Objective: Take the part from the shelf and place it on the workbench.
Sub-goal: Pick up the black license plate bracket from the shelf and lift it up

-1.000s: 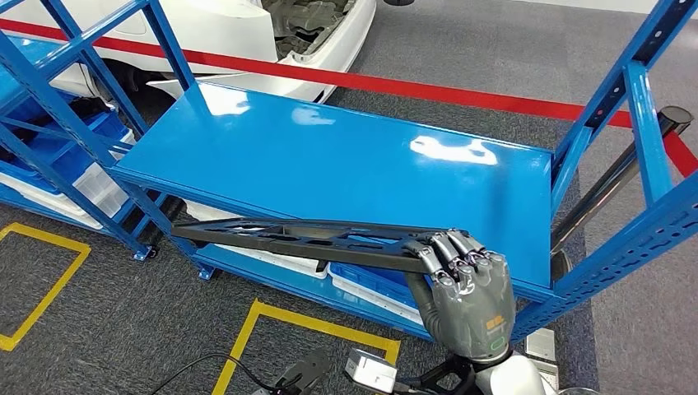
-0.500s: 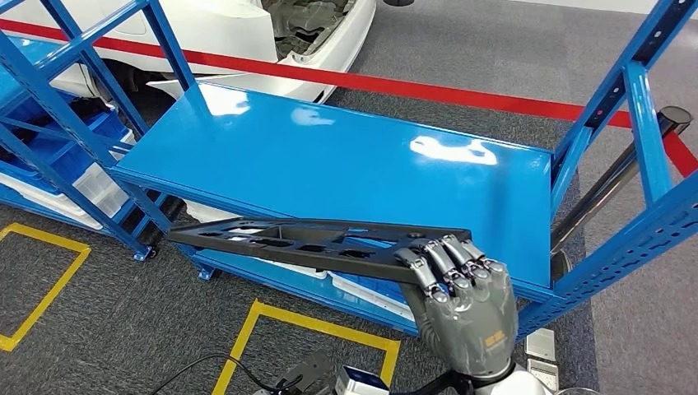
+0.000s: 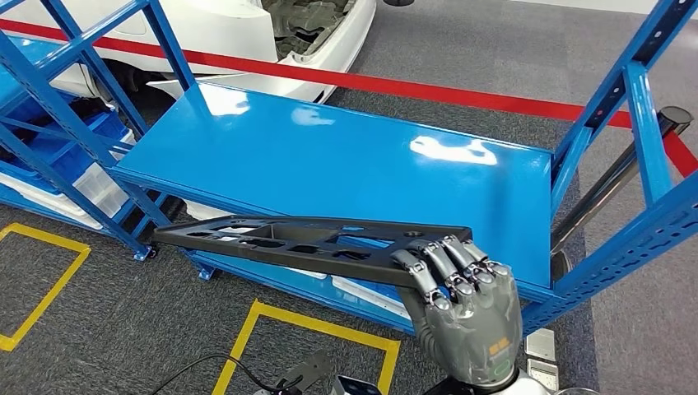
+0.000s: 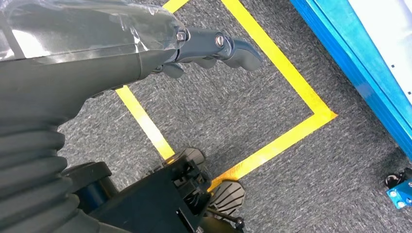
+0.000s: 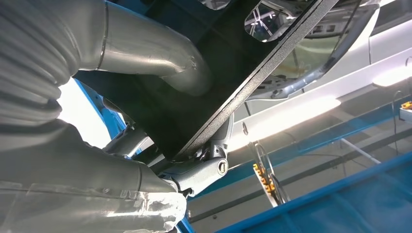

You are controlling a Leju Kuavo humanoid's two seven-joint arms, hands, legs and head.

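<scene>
A long flat black part (image 3: 304, 240) with several cut-outs hangs level in front of the blue shelf board (image 3: 346, 156), reaching out to the left. My right hand (image 3: 461, 309) grips its right end, fingers curled over the top. From the right wrist view the part's (image 5: 233, 73) black underside and textured edge lie between the thumb and the fingers (image 5: 214, 162). My left hand (image 4: 204, 46) hangs over the grey carpet with its fingers loosely curled and nothing in it.
The blue rack's uprights (image 3: 650, 132) stand at right and left. Blue and white bins (image 3: 370, 284) sit on the lower shelf. Yellow floor tape (image 3: 304, 321) marks squares on the carpet. A red line (image 3: 428, 89) and a white car (image 3: 247, 33) lie beyond.
The right hand has drawn back and down a little, and the part has tilted from edge-on to flatter, its far end swinging left.
</scene>
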